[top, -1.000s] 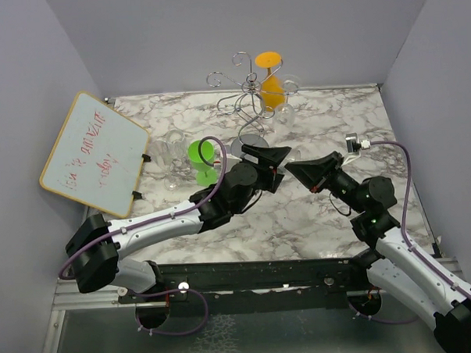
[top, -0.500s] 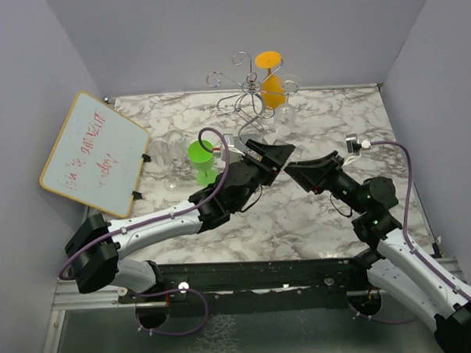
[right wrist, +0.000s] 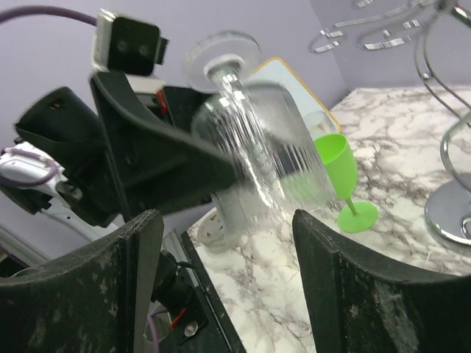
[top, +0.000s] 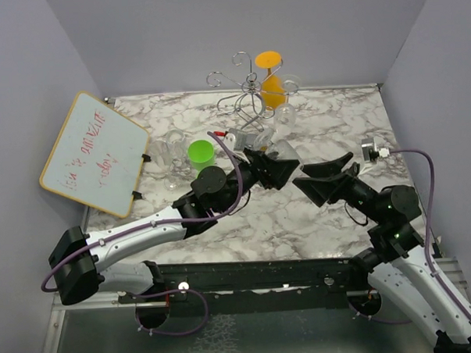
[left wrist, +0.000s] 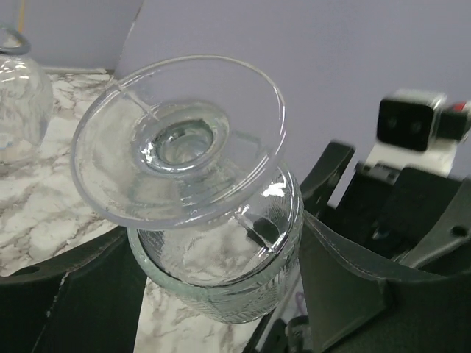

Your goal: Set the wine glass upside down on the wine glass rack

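The right gripper point(top: 304, 176) stands nearest, its fingers spread and empty, just beside the left gripper point(top: 280, 163). The left one pinches the bowl of the clear ribbed wine glass point(left wrist: 221, 272), held above the marbled table point(top: 334, 117) with its round foot uppermost and slightly tilted, so the turning-over looks done. What is left, I judge, is the carry to the silver wire wine glass rack point(top: 253, 97) at the far edge and slipping the stem into a free scroll arm, beside the orange glass point(top: 272, 90) already hanging there.
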You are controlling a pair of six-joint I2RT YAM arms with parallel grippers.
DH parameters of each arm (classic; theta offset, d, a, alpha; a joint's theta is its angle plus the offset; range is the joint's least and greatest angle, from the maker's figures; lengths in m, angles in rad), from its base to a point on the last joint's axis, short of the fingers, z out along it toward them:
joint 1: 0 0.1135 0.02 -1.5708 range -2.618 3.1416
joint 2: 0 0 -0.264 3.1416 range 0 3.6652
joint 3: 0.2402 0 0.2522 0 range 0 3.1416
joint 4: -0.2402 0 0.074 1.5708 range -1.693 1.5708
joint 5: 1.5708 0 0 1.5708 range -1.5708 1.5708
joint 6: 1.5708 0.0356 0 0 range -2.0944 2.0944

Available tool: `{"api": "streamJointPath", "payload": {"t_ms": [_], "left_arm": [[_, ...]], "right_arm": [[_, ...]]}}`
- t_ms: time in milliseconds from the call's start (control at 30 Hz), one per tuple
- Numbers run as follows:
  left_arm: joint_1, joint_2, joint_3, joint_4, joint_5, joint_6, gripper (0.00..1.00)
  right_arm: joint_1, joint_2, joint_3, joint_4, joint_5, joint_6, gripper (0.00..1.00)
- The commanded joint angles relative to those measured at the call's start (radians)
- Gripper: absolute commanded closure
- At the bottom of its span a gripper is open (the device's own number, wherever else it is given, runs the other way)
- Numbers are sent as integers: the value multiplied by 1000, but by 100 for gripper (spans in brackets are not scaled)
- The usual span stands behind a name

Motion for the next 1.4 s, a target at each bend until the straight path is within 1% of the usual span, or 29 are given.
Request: {"api": "streamJointPath", "payload": {"t_ms": [0,67,167,300,367,467,600,700,800,867,900,967,1100,1233,1300,1367], "left_arm": [[-2,-55,-14,70,223,306,72],[-2,-69,-20,67,279,379,72],[-2,-87,-28,60,311,444,72],[-2,-95,-26,44,306,497,72],[-2,-94,-22,44,279,498,75],[-1,-93,-15,44,261,517,79],[-2,-96,-14,41,241,559,80],[-2,-102,-22,39,236,598,81],[-1,-105,-28,28,236,636,82],[-2,-100,-36,21,235,653,82],[-1,-96,-42,19,235,676,82],[-2,-87,-58,16,218,705,82],[-2,-62,-82,12,222,759,83],[-2,-28,-79,5,249,804,87],[-2,-9,-70,5,251,816,88],[-2,12,-58,5,249,834,88]], "right_arm": [[6,33,152,-103,-117,-89,24],[5,45,201,-140,-134,-112,23],[5,51,258,-202,-122,-130,20],[5,70,319,-289,-78,-118,19],[5,77,330,-348,-57,-129,19],[5,72,334,-426,24,-147,18],[6,59,344,-482,108,-138,17],[4,59,365,-544,201,-115,17],[5,82,415,-681,368,-46,16],[5,107,451,-755,419,-7,16],[6,118,467,-765,412,-3,16],[5,128,491,-736,350,-3,17],[5,167,529,-622,140,2,19],[5,268,577,-588,-90,39,29],[5,309,587,-606,-141,49,33],[6,335,593,-653,-148,47,35]]}}
